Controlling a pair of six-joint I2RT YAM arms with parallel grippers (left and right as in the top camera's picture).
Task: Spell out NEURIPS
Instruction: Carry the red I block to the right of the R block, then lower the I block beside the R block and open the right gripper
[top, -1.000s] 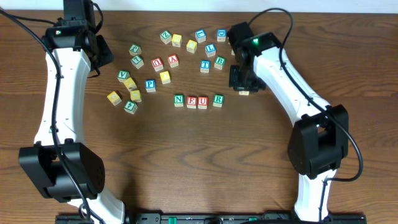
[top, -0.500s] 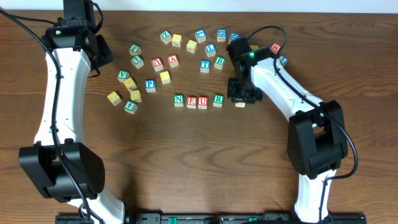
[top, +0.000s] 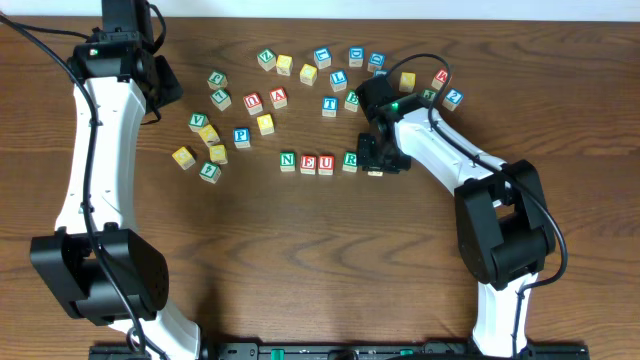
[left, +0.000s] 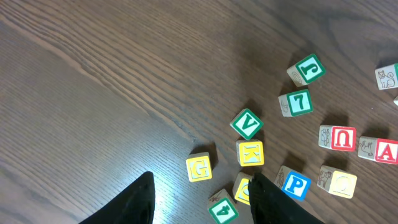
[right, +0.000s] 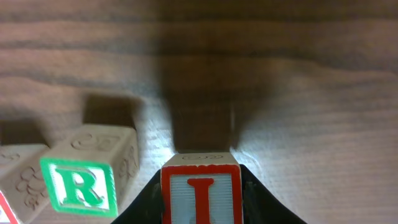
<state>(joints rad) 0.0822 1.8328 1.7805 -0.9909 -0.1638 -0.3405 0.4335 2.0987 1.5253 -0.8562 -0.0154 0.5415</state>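
Moved beside R block (right: 79, 186), I block (right: 201, 198) sits between right jaws.

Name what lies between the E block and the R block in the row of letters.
The U block lies between the E block and the R block; the overhead view shows this.

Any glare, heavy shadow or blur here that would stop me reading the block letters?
Overhead: evenly lit and sharp, the NEUR row reads clearly. Left wrist: bright glare on the table beside the G block, letters legible. Right wrist: a dark shadow lies on the wood beyond the I block held in the jaws; the R block is readable.
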